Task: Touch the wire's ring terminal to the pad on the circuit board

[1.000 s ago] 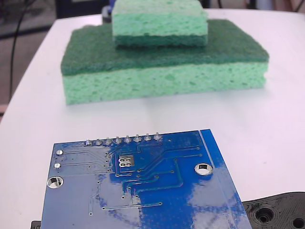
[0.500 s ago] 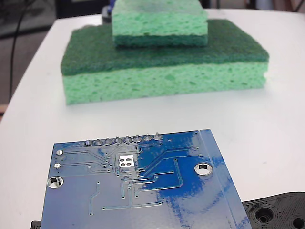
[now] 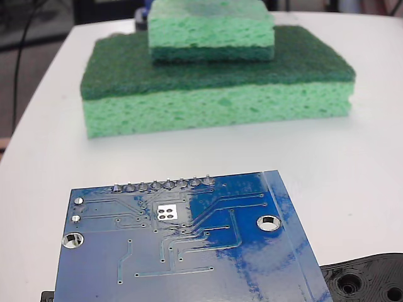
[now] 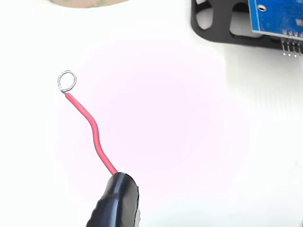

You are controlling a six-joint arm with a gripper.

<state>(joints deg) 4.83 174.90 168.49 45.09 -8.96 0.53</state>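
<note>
On the circuit board the glare has spread over the pad; nothing else has moved. In the wrist view the wire dangles, ring terminal at ten o'clock, board at one o'clock, well apart. Claw state: closed on the wire.

Circuit board glossy blue, fine traces; pad silvery-white, four dark holes. Wire red, ring terminal silver. Sponges light green, dark-green top on the lower one. Table white.
</note>
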